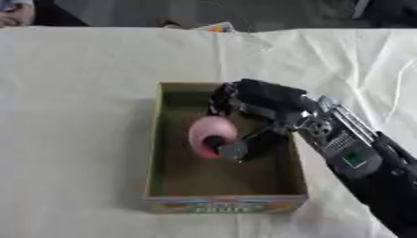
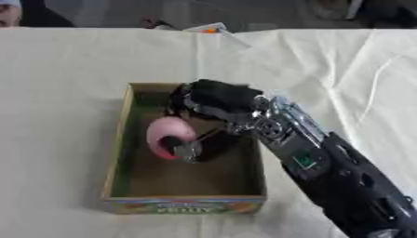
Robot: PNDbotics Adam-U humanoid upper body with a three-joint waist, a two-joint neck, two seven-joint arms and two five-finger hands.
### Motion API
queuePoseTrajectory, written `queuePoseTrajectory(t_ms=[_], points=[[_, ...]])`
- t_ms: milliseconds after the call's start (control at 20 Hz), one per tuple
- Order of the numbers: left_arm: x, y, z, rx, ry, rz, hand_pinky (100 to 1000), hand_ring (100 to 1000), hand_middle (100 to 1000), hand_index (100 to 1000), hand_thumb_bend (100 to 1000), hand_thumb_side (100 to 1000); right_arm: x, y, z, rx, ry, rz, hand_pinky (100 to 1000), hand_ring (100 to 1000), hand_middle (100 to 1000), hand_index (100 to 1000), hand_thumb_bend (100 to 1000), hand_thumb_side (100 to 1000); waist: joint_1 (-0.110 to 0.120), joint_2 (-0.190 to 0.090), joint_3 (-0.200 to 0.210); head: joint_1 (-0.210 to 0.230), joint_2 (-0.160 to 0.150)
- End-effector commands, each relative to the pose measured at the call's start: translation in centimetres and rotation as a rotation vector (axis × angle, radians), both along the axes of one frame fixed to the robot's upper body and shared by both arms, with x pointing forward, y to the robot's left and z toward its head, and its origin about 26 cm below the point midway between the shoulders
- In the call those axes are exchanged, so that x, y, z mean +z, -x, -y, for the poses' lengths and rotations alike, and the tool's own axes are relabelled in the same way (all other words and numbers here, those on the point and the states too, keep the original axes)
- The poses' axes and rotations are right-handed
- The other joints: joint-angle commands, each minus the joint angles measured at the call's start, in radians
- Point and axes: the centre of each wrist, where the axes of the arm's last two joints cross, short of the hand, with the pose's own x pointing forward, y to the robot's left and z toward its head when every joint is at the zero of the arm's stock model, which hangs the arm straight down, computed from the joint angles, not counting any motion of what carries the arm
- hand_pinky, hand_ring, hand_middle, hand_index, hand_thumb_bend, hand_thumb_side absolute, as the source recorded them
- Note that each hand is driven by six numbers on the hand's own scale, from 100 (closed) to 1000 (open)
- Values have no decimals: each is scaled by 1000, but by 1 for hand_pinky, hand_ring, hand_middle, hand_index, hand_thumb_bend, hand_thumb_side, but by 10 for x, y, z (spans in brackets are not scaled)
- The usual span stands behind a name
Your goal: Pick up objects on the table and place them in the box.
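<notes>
My right hand (image 1: 248,111): is curling its fingers around the pink object (image 1: 209,133).
Position: I am holding it above the box (image 1: 167,186).

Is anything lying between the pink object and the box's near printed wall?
No. In the left eye view only bare box floor lies between the pink object, held by the right robot hand, and the box wall.
</notes>
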Motion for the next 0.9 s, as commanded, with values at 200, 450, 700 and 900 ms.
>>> queuePoseTrajectory(t_ms=[200, 450, 700, 900], points=[[9, 3, -1, -4, -23, 31, 501, 517, 540, 819, 100, 876, -10, -7, 3, -19, 70, 9, 531, 706, 505, 629, 100, 522, 4, -14, 1, 2, -7], [8, 3, 0, -5, -26, 26, 501, 518, 539, 819, 100, 878, -15, -10, 3, -20, 122, 14, 571, 767, 604, 778, 100, 554, 6, -12, 0, 2, -8], [7, 3, 0, -5, -28, 20, 501, 518, 539, 818, 100, 878, -15, -12, 5, -1, 209, 2, 633, 820, 703, 869, 100, 518, 6, -12, -2, 0, -4], [7, 3, 0, -4, -26, 16, 500, 517, 539, 818, 100, 877, -8, -13, 10, -16, 264, 0, 662, 850, 748, 902, 334, 517, 7, -13, -3, -2, -2]])
